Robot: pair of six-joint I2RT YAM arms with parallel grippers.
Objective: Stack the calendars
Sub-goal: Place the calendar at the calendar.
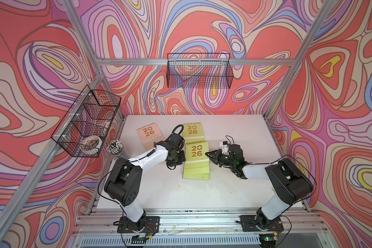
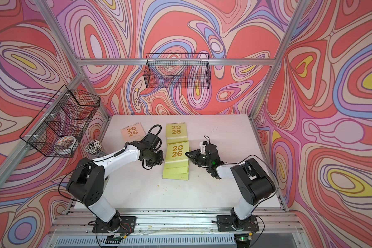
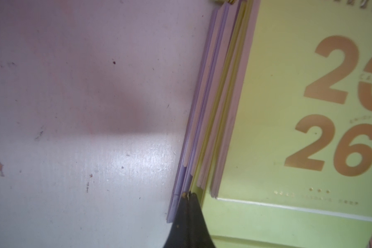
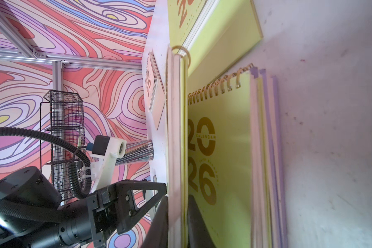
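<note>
A pile of calendars lies mid-table. Its top lime green calendar (image 1: 197,152) has my right gripper (image 4: 177,199) slightly open around its right edge, one finger above the cover and one below. In the right wrist view it is edge-on, raised over another lime green calendar (image 4: 223,163). Under that, lavender calendars (image 3: 194,128) show only their edges. My left gripper (image 3: 188,194) is shut and empty, tips against the pile's left side. Another lime green calendar (image 1: 192,131) lies flat behind the pile. A peach pink calendar (image 1: 147,134) lies at the back left.
A clear cup of pencils (image 1: 115,148) stands at the white table's (image 1: 234,189) left edge. Above it a black wire basket (image 1: 86,122) hangs on the left frame. Another wire basket (image 1: 199,70) hangs on the back wall.
</note>
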